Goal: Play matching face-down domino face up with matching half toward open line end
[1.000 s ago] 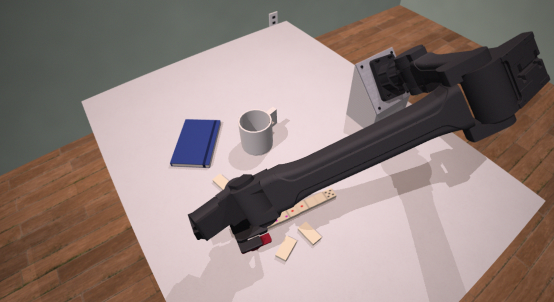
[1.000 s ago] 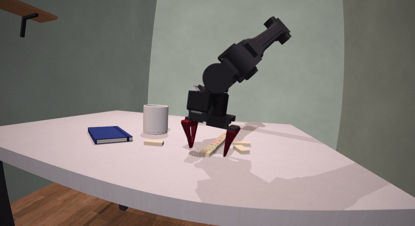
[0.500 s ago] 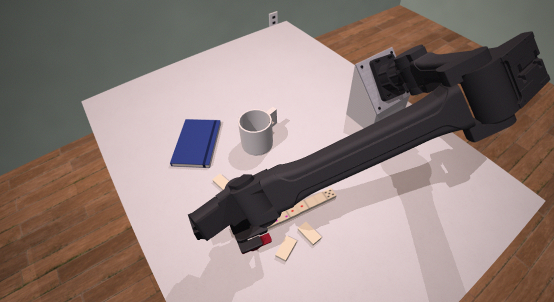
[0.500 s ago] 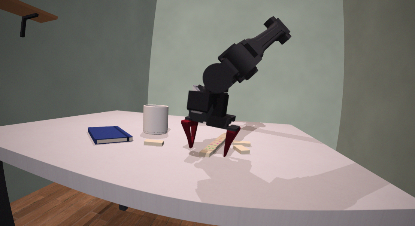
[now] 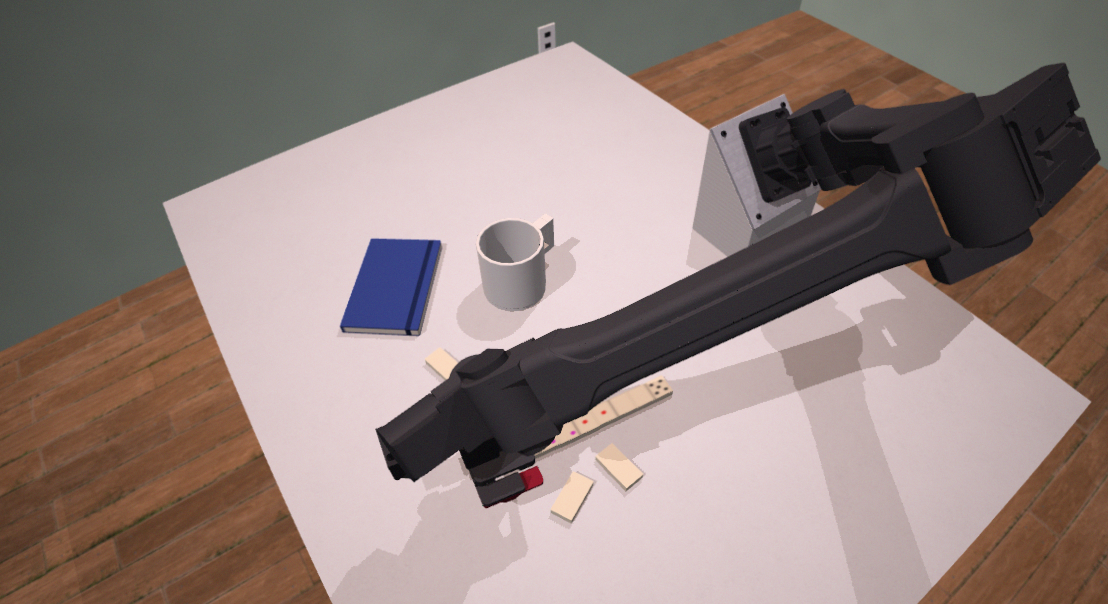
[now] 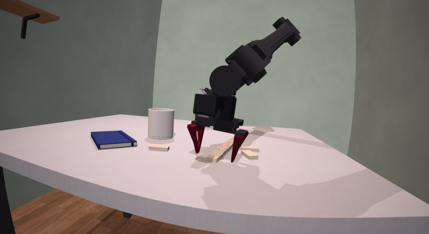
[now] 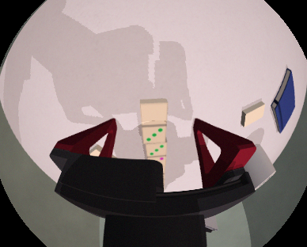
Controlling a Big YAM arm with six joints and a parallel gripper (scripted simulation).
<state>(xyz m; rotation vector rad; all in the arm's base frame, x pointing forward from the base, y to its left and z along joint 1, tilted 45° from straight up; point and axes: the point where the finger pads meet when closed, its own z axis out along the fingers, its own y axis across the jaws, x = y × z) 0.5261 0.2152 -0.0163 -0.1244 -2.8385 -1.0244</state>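
Observation:
The end domino (image 7: 153, 112) (image 6: 211, 157) lies flat and face up, its blank half outward and its half with three green dots toward the line (image 7: 156, 150) (image 6: 225, 147) (image 5: 631, 400). The adjoining line half also has green dots. The two look in line, with no clear gap visible; exact contact is too small to judge. My gripper (image 7: 154, 123) (image 6: 215, 157) is open, its red fingers wide apart on either side of the end domino and touching nothing visible. In the top view the arm hides this end; the other end shows black dots.
Two face-down dominoes (image 5: 572, 497) (image 5: 619, 466) lie on the near side of the line, apart from it. Another face-down domino (image 5: 441, 361) (image 6: 158, 147) (image 7: 252, 113) lies toward the blue notebook (image 5: 391, 286) (image 6: 110, 137) (image 7: 286, 100). A grey mug (image 5: 513, 278) (image 6: 160, 124) stands behind.

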